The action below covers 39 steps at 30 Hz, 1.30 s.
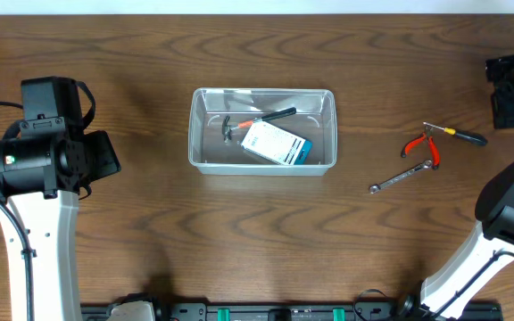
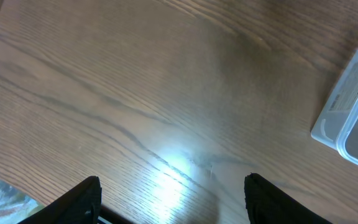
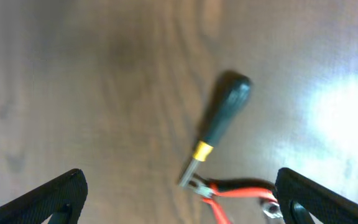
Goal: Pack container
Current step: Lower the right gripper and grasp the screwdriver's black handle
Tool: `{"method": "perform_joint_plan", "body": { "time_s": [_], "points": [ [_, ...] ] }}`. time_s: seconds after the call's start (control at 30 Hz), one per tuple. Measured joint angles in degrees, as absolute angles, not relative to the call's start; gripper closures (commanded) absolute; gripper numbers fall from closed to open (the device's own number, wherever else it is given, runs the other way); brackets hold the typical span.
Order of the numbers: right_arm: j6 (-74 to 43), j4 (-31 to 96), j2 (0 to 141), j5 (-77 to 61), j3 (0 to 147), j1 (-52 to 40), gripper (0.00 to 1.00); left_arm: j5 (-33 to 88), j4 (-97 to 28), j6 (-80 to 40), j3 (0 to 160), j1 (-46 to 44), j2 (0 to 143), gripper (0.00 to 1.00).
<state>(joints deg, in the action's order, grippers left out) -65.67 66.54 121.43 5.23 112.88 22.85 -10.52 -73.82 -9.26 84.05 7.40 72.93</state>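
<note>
Centrally on the table (image 1: 150, 250) sat the clear container (image 1: 194, 134), the left gripper (image 2: 173, 190) at its nine o'clock and right gripper (image 3: 180, 180) at two o'clock both open, empty, a white-and-blue box (image 1: 276, 143) and hammer (image 1: 279, 115) inside, wrench (image 1: 403, 176), pliers (image 1: 420, 144), screwdriver (image 1: 458, 134) at three o'clock.

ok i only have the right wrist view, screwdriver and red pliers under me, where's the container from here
observer: The container is centred in the overhead view, toward the left arm's side of those tools.
operator: anything in it yet
observer: Yes, a hammer and a white-and-blue box lie inside.
operator: any other tools still out
observer: One, a silver wrench just on the robot's side of the pliers.
</note>
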Motion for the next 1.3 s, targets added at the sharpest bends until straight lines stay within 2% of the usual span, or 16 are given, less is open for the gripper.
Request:
{"method": "perform_joint_plan", "body": {
  "time_s": [0.47,1.3],
  "points": [
    [-66.6,71.1,134.2,3.8,112.9,22.9,0.01,-10.5,-76.2,-9.3,84.1,7.4,72.9,0.34],
    [-66.6,68.5,135.7,6.7,112.9,22.9,0.02,-10.5,-77.0,-10.5,84.1,7.4,72.9,0.34]
  ]
}}
